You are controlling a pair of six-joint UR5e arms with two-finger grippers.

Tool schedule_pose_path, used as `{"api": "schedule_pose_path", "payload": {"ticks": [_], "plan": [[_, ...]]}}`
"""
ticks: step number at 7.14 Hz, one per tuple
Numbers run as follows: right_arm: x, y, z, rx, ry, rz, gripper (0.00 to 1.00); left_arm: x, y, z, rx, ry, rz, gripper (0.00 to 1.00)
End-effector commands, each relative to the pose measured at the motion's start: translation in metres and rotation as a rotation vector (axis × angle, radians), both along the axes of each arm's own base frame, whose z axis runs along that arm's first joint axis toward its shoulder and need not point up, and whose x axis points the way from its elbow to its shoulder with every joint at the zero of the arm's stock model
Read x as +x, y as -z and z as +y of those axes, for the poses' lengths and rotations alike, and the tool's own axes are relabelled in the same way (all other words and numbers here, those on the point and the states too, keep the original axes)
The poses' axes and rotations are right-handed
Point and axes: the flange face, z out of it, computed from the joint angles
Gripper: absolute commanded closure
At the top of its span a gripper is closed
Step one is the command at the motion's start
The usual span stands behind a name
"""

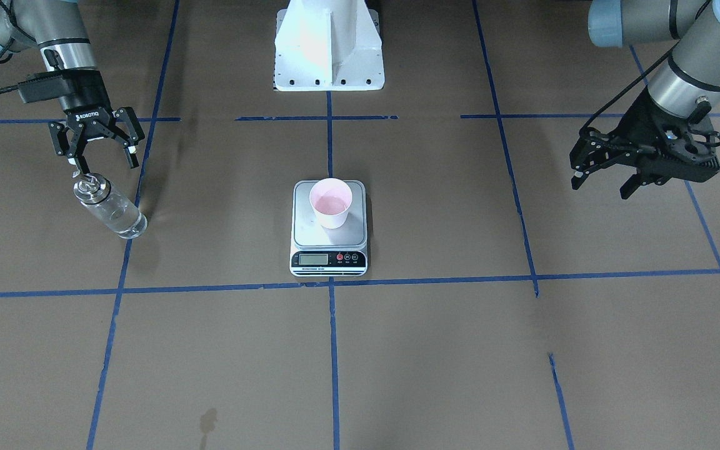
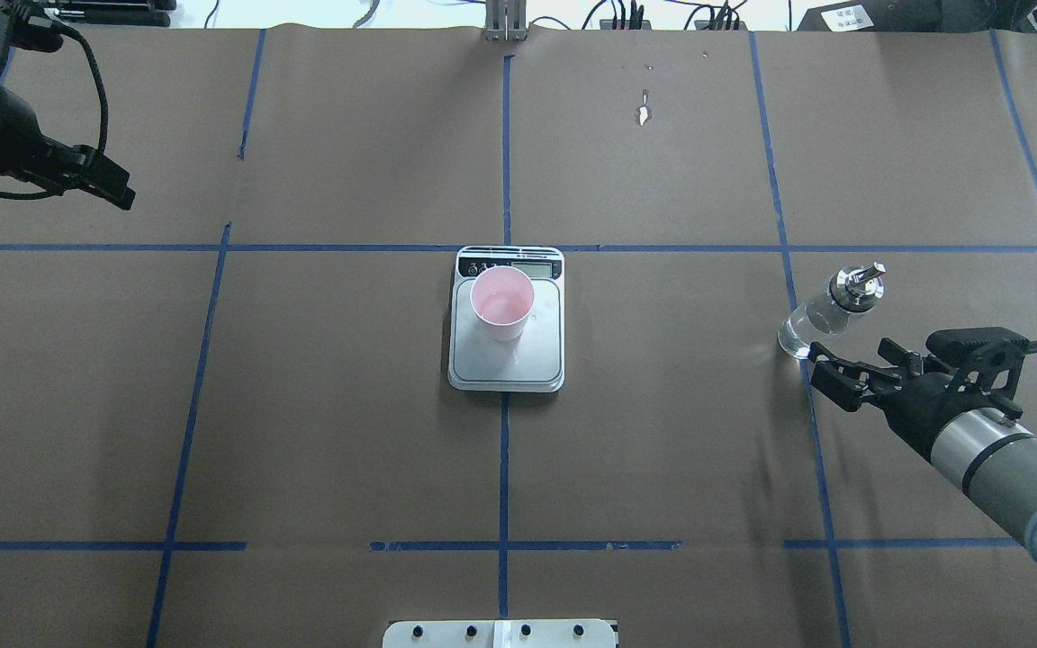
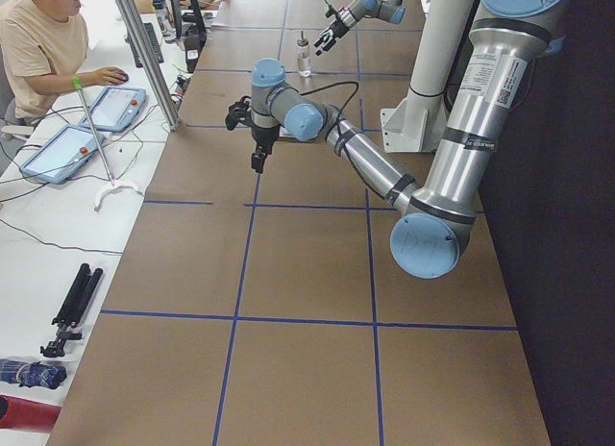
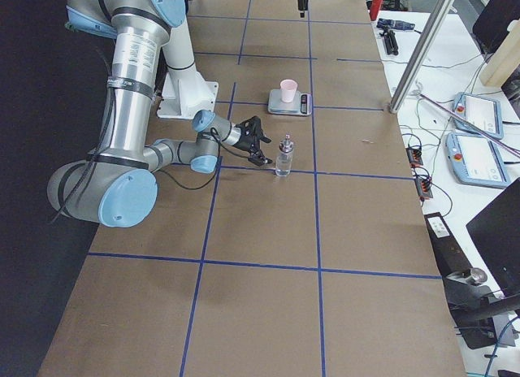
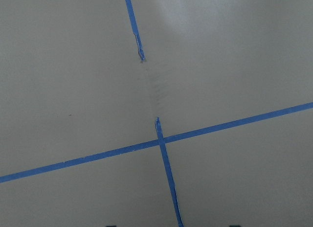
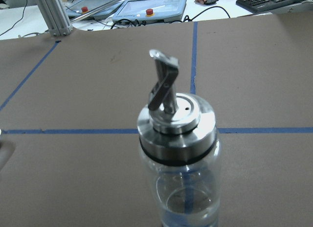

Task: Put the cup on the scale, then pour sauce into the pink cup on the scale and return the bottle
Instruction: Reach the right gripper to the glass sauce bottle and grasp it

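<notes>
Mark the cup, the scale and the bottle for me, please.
cup (image 1: 331,204): exterior front-facing view, on its pink inside.
scale (image 1: 307,232): exterior front-facing view, on the bare steel platform beside the cup.
bottle (image 2: 812,321): overhead exterior view, on its clear glass body.

Scale display digits illegibly small (wherever visible); bottle base below the right wrist view's edge.

The front camera looks steeply down across the table, with the robot base at top. The overhead camera looks forward from behind. Both centre the scale. Side cameras look along the table from each end. The left wrist camera faces bare table close up, and the right wrist camera faces the bottle, very near.
</notes>
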Motion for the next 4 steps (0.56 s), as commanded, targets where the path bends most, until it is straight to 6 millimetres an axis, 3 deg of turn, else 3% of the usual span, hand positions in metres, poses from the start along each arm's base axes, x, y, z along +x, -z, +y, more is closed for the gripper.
{"api": "schedule_pose_path", "payload": {"ticks": [1,2,4], "plan": [[-0.01,-0.012,-0.004,0.007,-0.054,0.013,0.01,0.0,0.001,-0.001,0.003,0.001,0.001,0.18],[-0.012,-0.016,-0.002,0.018,-0.062,0.037,0.01,0.0,0.001,0.0,0.002,-0.001,0.0,0.18],[-0.039,-0.015,-0.009,0.04,-0.09,0.054,0.01,-0.001,0.002,0.0,0.005,0.002,0.001,0.18]]}}
